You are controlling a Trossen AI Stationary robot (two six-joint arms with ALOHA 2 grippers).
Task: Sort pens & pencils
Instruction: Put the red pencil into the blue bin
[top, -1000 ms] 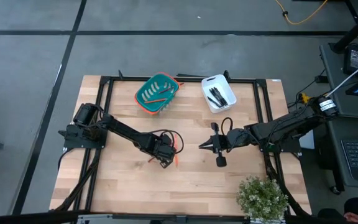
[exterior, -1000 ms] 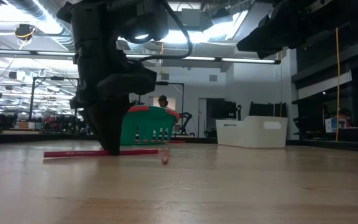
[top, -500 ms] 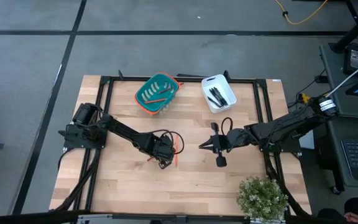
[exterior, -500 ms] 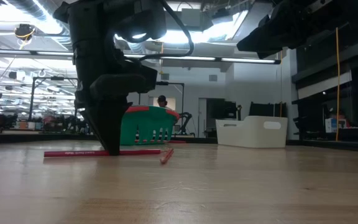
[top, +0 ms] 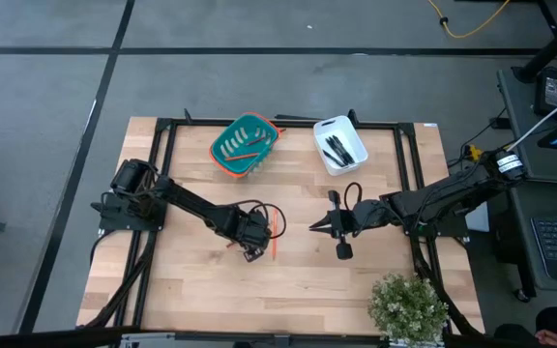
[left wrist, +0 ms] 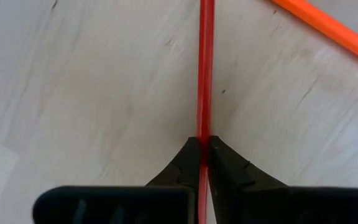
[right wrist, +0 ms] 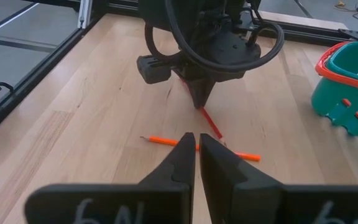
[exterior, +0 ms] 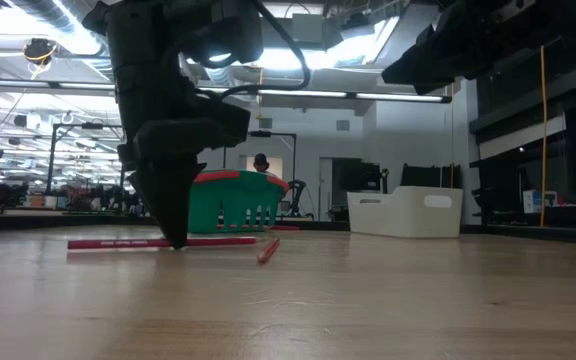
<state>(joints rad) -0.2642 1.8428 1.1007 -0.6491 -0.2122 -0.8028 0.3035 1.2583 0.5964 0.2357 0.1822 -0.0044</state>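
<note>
A robotics lab: exposed ceiling ducts [exterior: 38, 25] at upper left, strip lighting [exterior: 368, 96] overhead, distant workbenches [exterior: 58, 205] at far left.

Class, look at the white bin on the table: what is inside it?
The white bin holds several black pens, seen from above. In the low view its wall hides them. Anything beneath the pens cannot be seen.

Pale handwritten marks, seemingly "6" and "N", on the right gripper [right wrist: 197, 140] housing; nothing else readable.
</note>
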